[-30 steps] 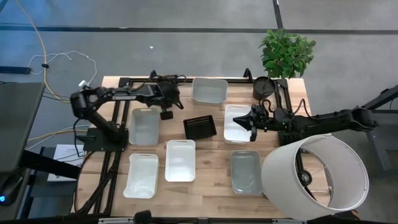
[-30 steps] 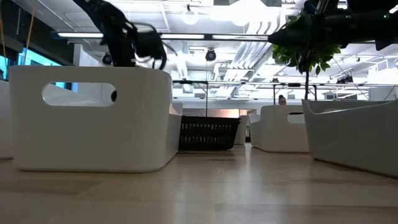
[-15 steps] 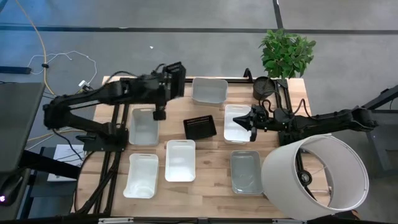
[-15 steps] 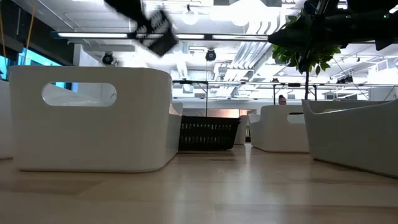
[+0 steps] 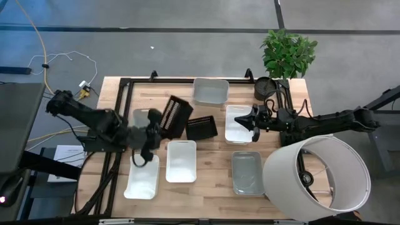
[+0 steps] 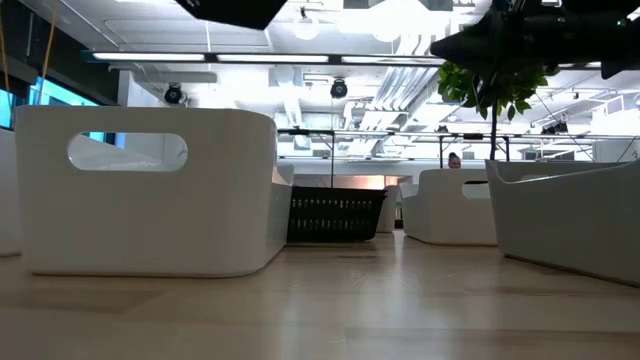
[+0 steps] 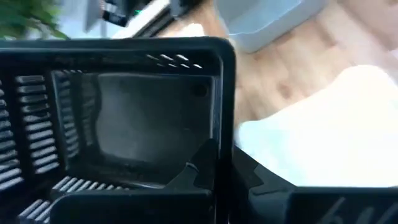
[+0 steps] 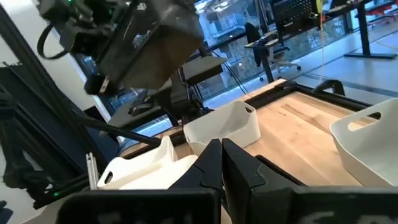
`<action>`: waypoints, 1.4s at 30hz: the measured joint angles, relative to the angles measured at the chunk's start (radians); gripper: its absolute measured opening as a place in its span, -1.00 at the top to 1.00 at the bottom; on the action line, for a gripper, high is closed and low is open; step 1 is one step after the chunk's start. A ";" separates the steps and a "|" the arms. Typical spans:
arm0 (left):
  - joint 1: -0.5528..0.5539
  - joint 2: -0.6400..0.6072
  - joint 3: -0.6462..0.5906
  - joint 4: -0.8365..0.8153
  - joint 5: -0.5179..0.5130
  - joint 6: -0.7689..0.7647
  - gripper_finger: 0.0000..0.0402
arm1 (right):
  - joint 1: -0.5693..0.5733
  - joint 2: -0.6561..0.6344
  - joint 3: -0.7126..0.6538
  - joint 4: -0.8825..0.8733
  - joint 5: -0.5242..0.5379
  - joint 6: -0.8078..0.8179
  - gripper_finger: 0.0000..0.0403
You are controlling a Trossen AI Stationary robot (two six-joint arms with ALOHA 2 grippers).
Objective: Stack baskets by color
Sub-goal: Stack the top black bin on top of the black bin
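Note:
My left gripper [image 5: 161, 127] is shut on the rim of a black slotted basket [image 5: 177, 115] and holds it tilted in the air over the table's left middle. That basket [image 7: 124, 124] fills the left and middle of the left wrist view. A second black basket [image 5: 201, 128] stands on the table just right of it. Grey baskets stand at the back [image 5: 210, 90] and under the left arm [image 5: 142, 119], white ones at the front middle [image 5: 181, 161] and at the front left [image 5: 142, 178]. My right gripper [image 5: 253, 120] hangs shut and empty over another white basket [image 5: 237, 128]. A grey translucent basket [image 5: 247, 173] lies in front of it.
A big white lampshade [image 5: 315, 172] lies at the front right, over the right arm. A plant [image 5: 287, 53] and its black pot [image 5: 265, 87] stand at the back right corner. A black frame [image 5: 122, 112] runs along the table's left side and back.
The left arm has swung from the table's back toward the front, carrying the black basket with it. The right arm has not moved.

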 joint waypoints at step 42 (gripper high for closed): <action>0.447 0.429 -0.139 0.315 0.299 0.985 1.00 | 0.001 0.007 0.000 0.011 -0.024 0.024 1.00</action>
